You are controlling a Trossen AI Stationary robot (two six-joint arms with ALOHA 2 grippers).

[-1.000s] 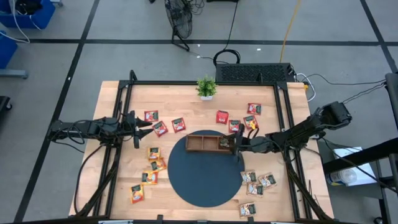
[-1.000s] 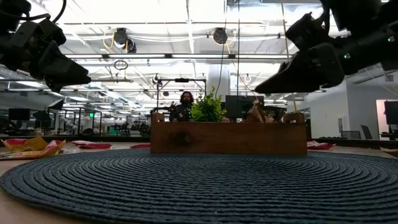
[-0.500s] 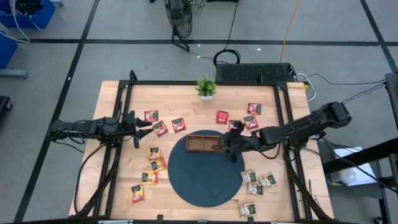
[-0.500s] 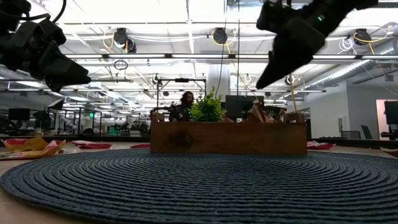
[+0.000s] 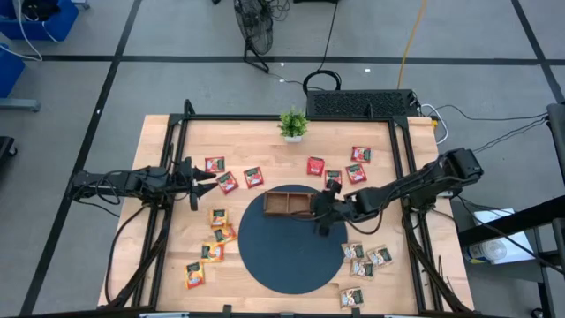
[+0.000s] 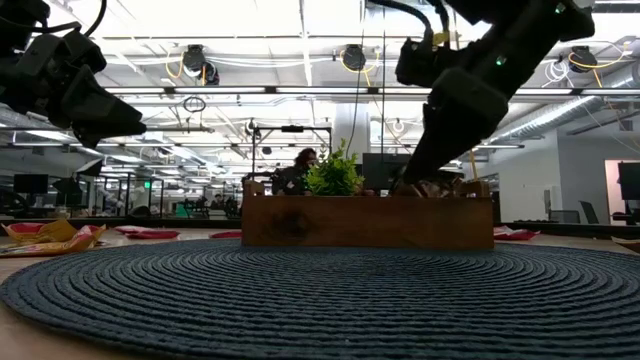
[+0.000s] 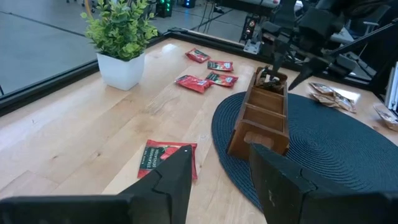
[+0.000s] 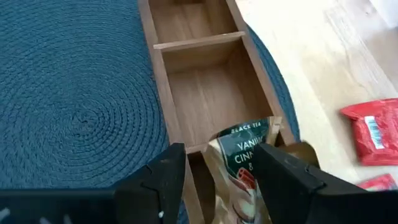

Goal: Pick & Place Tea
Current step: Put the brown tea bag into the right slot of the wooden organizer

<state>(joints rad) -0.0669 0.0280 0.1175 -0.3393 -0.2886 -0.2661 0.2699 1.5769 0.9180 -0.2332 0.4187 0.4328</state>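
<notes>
— Where is the right gripper (image 5: pixel 320 215) found?

— It is seen over the wooden tray (image 5: pixel 284 202), at the tray's end compartment nearest the right arm. In the right wrist view a pale sachet (image 8: pixel 244 163) printed with pale lettering on a dark green label is framed between the two fingers (image 8: pixel 155 180), standing on edge at that end compartment. The fingers are parted; whether the sachet is actually pinched cannot be told.

— And the tray itself?

— It is set on the far part of the dark round mat (image 5: pixel 291 256), and its other two compartments are shown bare in the right wrist view.

— How is the left gripper (image 5: pixel 210 177) placed?

— It is held above the counter (image 5: pixel 265 146) on the left side, well apart from the tray. Its fingers are parted with nothing between them; a red sachet (image 7: pixel 166 158) is seen lying on the wood beyond them.

— Where is the rest of the tea?

— Red sachets (image 5: pixel 253 177) are scattered on the wood behind the mat, yellow-orange sachets (image 5: pixel 218 217) are gathered to the mat's left, and pale sachets (image 5: pixel 357 251) are clustered to its right. A potted plant (image 5: pixel 292 124) is stood at the far edge.
</notes>
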